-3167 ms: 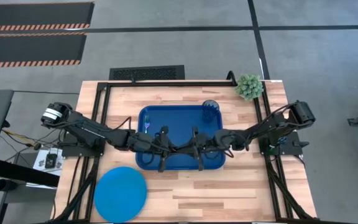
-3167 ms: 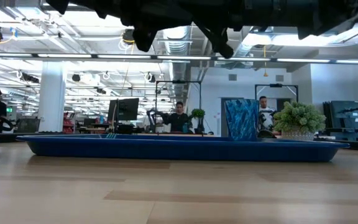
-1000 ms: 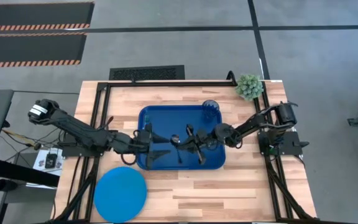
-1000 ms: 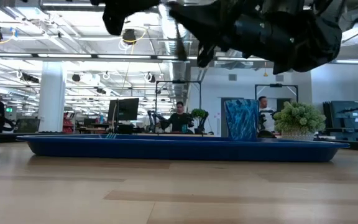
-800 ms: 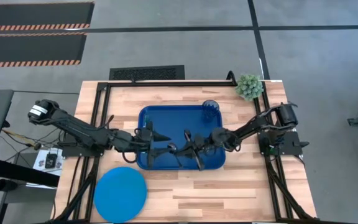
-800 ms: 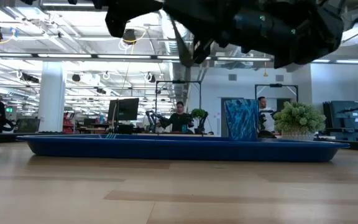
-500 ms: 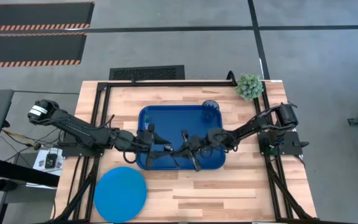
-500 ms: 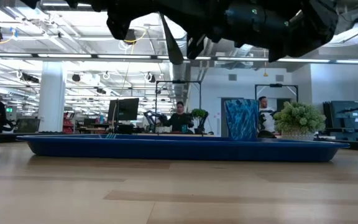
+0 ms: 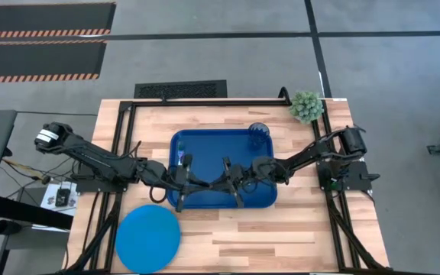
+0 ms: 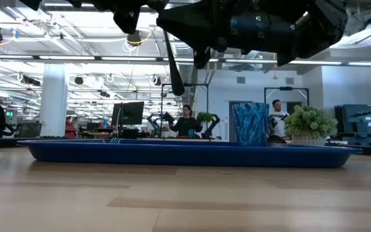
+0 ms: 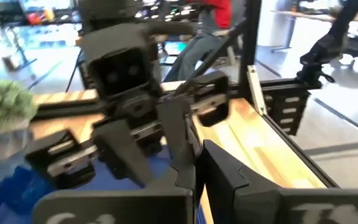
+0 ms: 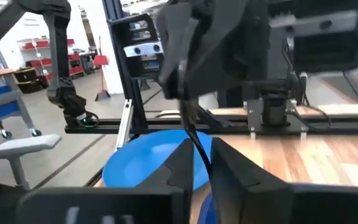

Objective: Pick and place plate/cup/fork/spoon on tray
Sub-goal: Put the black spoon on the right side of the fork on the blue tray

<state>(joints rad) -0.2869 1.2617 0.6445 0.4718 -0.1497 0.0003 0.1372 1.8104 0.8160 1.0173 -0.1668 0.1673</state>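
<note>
Above the tray (image 9: pixel 205 145), the two end effectors are meeting for a handover of the spoon (image 10: pixel 171 61). The left end effector (image 9: pixel 190 182) is clamping it, hanging bowl-down. The right end effector (image 9: pixel 221 180) is sitting partly open beside it.
</note>
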